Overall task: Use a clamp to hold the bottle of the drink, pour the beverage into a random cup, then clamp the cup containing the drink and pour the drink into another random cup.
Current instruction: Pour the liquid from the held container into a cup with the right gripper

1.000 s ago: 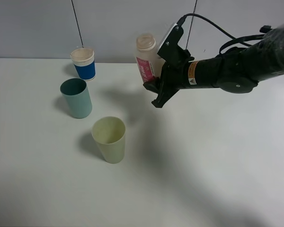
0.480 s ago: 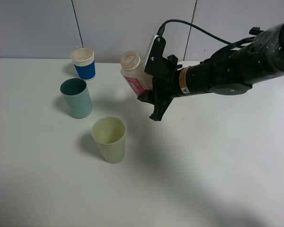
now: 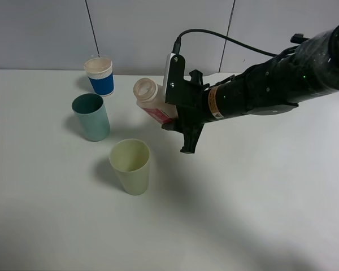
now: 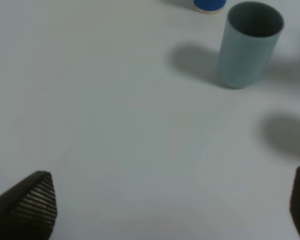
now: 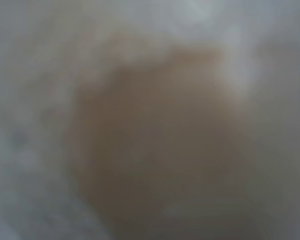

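As the right fingers (image 3: 187,141), clamped on the bottle (image 3: 150,103), carry it further left and tip it more than a second ago, it hangs above the tabletop (image 3: 271,214) just short of the yellow-green cup (image 3: 130,165), so pouring looks near, while the left fingers (image 4: 32,202) stand apart.

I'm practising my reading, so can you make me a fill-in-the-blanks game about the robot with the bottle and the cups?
The bottle, gripped by the right end effector, is ____, not upright.
The table holds ____ cups.
The white-rimmed cup at the back has a ____ body.
Missing words: tilted; three; blue.
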You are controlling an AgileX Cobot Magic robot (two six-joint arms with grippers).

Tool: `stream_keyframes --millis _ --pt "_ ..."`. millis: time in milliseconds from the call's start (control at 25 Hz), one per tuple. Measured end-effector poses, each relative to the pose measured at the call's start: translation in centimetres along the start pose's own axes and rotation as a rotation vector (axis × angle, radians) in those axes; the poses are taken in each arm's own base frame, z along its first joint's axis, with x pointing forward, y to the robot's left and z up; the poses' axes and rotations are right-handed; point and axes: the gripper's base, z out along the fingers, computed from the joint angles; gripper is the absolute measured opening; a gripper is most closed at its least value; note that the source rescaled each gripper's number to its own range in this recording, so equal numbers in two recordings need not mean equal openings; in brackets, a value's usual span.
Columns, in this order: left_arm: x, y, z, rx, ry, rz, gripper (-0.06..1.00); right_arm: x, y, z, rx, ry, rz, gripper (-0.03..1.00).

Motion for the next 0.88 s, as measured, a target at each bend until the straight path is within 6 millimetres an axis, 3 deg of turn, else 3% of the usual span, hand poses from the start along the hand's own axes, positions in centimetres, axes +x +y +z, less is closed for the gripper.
stream_keyframes --millis 520,880 --pt "0.0 0.0 0.0 0.0 0.0 0.0 0.95 0.17 0.31 0.0 -0.034 0.018 -0.21 0.03" --pt "0.0 0.0 0.0 0.0 0.0 0.0 0.95 0.17 0.31 0.0 -0.035 0.018 -0.246 0.03"
